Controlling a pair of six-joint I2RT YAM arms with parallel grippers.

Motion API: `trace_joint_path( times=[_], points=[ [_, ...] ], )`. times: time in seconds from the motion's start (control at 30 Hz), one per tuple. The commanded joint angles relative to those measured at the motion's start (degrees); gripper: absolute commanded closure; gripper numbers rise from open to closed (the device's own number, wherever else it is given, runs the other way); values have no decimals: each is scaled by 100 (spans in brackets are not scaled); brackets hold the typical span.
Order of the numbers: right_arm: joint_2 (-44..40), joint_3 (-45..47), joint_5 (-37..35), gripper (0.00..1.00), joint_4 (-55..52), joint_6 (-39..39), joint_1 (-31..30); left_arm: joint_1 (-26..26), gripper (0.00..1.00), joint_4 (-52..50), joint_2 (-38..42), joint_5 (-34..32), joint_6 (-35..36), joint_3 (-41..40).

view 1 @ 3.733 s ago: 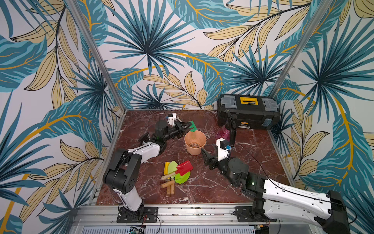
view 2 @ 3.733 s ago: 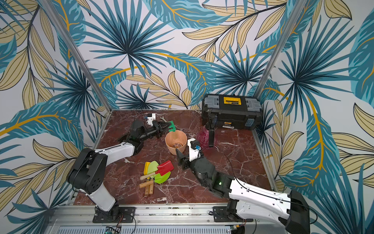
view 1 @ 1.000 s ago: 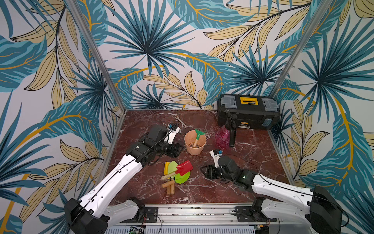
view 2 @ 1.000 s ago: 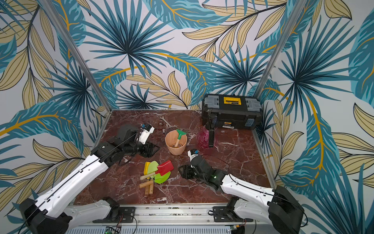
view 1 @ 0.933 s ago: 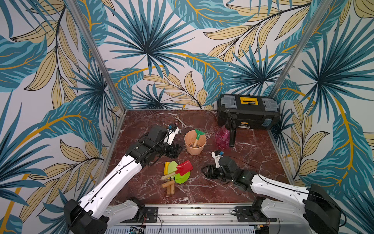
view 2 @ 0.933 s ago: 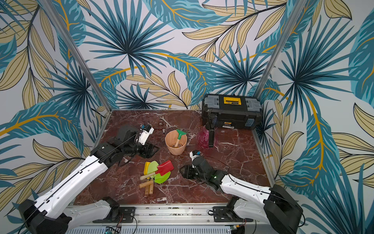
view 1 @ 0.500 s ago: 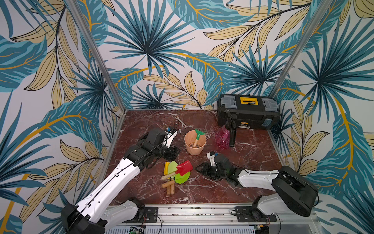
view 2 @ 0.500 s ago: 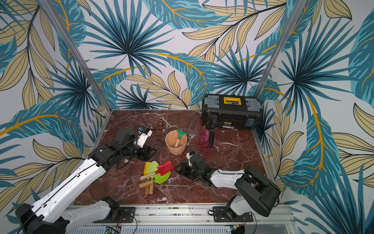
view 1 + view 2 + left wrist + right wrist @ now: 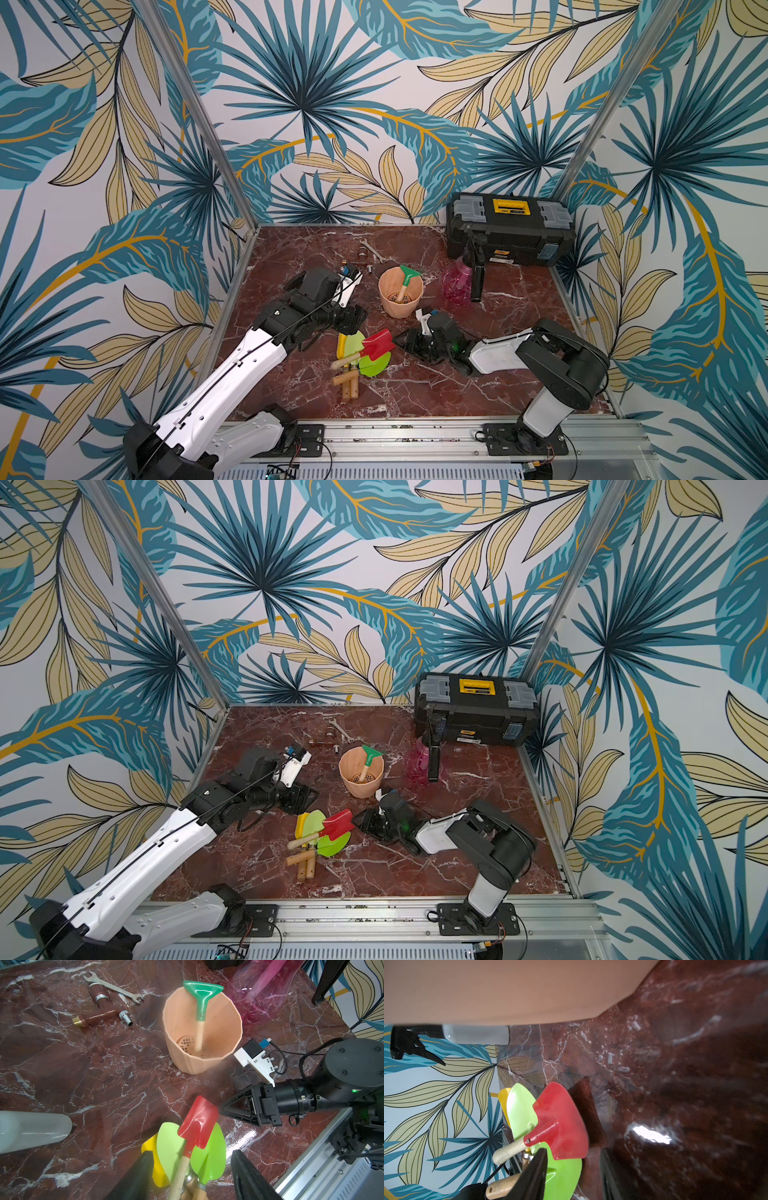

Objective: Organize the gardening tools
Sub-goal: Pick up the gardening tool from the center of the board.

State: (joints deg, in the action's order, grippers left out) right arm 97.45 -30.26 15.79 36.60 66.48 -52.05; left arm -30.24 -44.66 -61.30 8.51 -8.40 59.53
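We see the peach pot (image 9: 400, 297) upright, holding one tool: the dark-green rake (image 9: 409, 273), handle down on its grid bottom. In front of the pot, the red spade (image 9: 378, 344) lies across the lime-green tools (image 9: 169, 1147) and the yellow tool (image 9: 148, 1145). The left gripper (image 9: 191, 1151) hangs wide over their handles, empty. The right gripper (image 9: 222, 1108), narrower and empty, points at the spade. The pink sprayer (image 9: 457, 284) stands just beside the pot. The toolbox (image 9: 511, 232) behind the pot is shut.
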Motion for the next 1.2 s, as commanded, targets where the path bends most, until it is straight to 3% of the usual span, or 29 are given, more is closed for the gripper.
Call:
trace_joint_path(
  times=[0.0, 0.83, 1.17],
  points=[
    [197, -26, -93, 56, 302, -13, 29, -10, 36, 19, 120, -69, 54, -47],
    [1050, -21, 533, 74, 1802, -126, 81, -10, 35, 72, 136, -86, 41, -117],
    [747, 228, 330, 86, 2090, -170, 79, -11, 34, 39, 140, -119, 32, -125]
  ],
)
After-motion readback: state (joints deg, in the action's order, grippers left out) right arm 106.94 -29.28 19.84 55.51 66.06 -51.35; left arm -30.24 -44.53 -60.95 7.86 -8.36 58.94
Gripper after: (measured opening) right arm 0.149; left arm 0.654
